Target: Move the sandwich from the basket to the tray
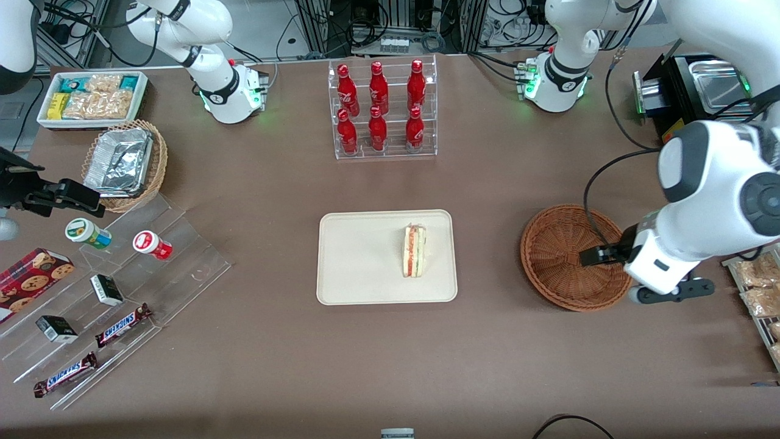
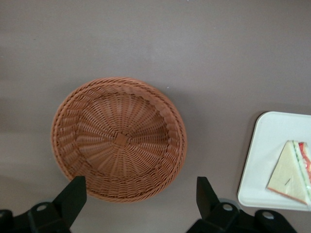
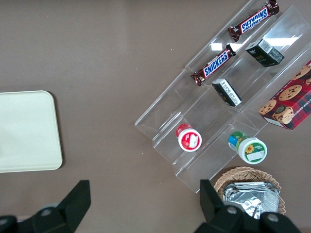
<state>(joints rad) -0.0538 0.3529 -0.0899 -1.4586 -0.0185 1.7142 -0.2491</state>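
— While you hover there, what do you count?
— One sandwich [image 1: 414, 250] on one tray [image 1: 359, 259], lengthwise toward the front camera; one basket [image 1: 557, 256]. My gripper [image 2: 141, 194] hangs above it, fingers spread, holding nothing.

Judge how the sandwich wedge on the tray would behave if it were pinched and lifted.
The sandwich probably squashes easily: its bread looks soft and pale. Its stacked filling layers would probably stay together, since clear plastic film wraps them. It rests on the tray on a narrow edge, so a nudge may topple it. The gripper hangs open above the empty basket.
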